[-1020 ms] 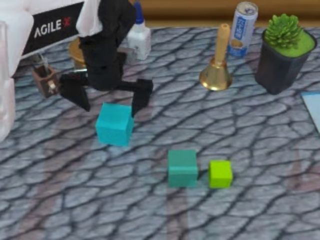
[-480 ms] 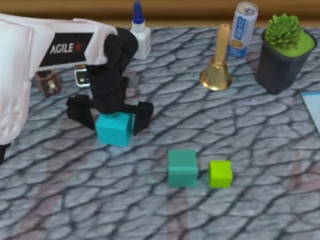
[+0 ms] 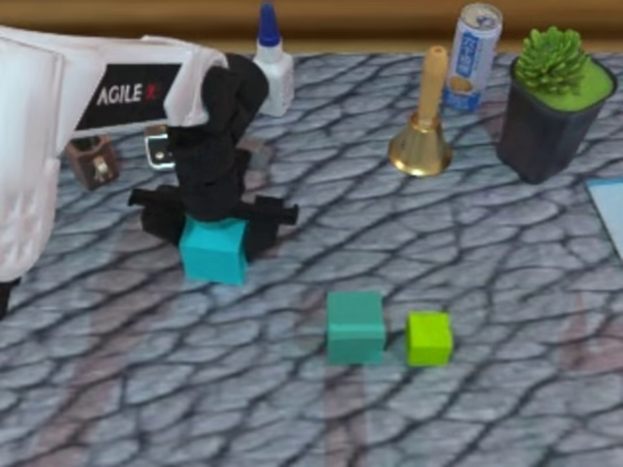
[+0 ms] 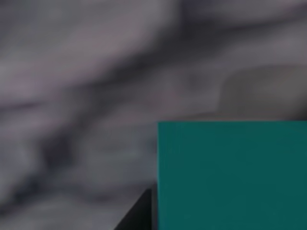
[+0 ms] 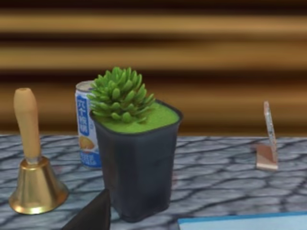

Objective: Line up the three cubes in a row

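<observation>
Cyan-blue cube (image 3: pixel 216 249): sits on the table's left half, up and to the left of the other two cubes and well apart from them; it fills much of the left wrist view (image 4: pixel 230 175).
Teal-green cube (image 3: pixel 355 328): near the table's middle, lower than the cyan-blue one.
Lime-green cube (image 3: pixel 428 339): just beside the teal-green cube on its right, a narrow gap between them; the two already form the start of a row.
Left gripper (image 3: pixel 216 216): down over the cyan-blue cube, its black fingers pressed in against the cube's left and right sides, so it looks clamped on it.
Right gripper: out of the top view; whether its fingers are open or closed cannot be told. Its wrist camera looks at the potted succulent (image 5: pixel 134 163), the bell (image 5: pixel 36 184) and the can (image 5: pixel 86 129) at the back of the table.
Step in hand: likely securing the grasp before carrying the cube to the row.
Doing it well: lift straight up until the cube clears the table, carry it to the spot left of the teal-green cube, level with that pair, and set it down square with a like gap.
Risk: the cube may twist in the fingers, or nudge the teal-green cube on landing.
</observation>
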